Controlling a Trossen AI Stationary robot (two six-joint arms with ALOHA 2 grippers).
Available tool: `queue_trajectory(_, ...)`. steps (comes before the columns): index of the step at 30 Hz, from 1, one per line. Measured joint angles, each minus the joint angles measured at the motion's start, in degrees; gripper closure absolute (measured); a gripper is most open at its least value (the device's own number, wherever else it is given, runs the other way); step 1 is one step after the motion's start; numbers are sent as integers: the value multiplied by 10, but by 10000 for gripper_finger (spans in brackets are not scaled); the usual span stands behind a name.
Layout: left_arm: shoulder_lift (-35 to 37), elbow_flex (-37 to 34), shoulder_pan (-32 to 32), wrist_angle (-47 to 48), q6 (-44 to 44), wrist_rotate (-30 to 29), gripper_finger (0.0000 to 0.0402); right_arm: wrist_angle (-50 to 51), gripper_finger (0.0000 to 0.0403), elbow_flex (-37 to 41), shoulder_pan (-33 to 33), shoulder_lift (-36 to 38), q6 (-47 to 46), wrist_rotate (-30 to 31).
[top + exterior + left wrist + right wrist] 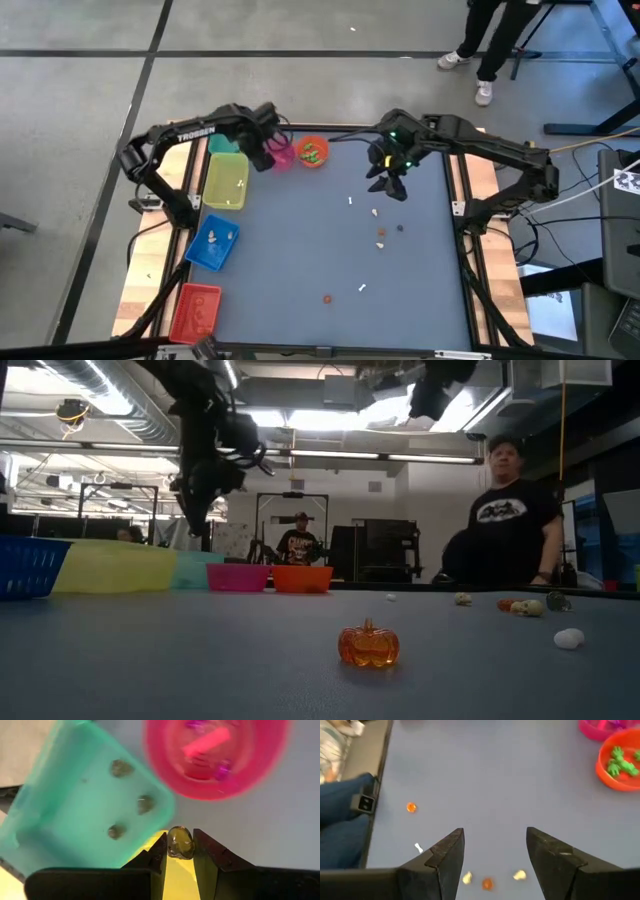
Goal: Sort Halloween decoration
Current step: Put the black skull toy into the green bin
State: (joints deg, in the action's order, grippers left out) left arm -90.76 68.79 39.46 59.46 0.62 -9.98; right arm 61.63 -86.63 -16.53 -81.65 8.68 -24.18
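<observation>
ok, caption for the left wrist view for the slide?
Left end effector gripping a small olive trinket above the teal bin and pink bowl.

Grey concrete floor (pixel 80 120) with dark seams; bright ceiling strip lights (pixel 100 400); exposed ducts; black equipment racks (pixel 385 550) behind

Overhead camera straight down on table (pixel 330 250), low camera level across it, wrist cameras close above, pink bowl (pixel 215 755) shared.
</observation>
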Motion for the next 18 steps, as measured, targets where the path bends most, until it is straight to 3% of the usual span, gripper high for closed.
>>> queue_trajectory(11, 0, 0, 102, -72, 1, -2, 349, 1, 189, 1, 0, 0, 10, 7)
queue_trajectory(18, 0, 0, 113, -84, 1, -57, 343, 1, 189, 1, 0, 0, 6, 7)
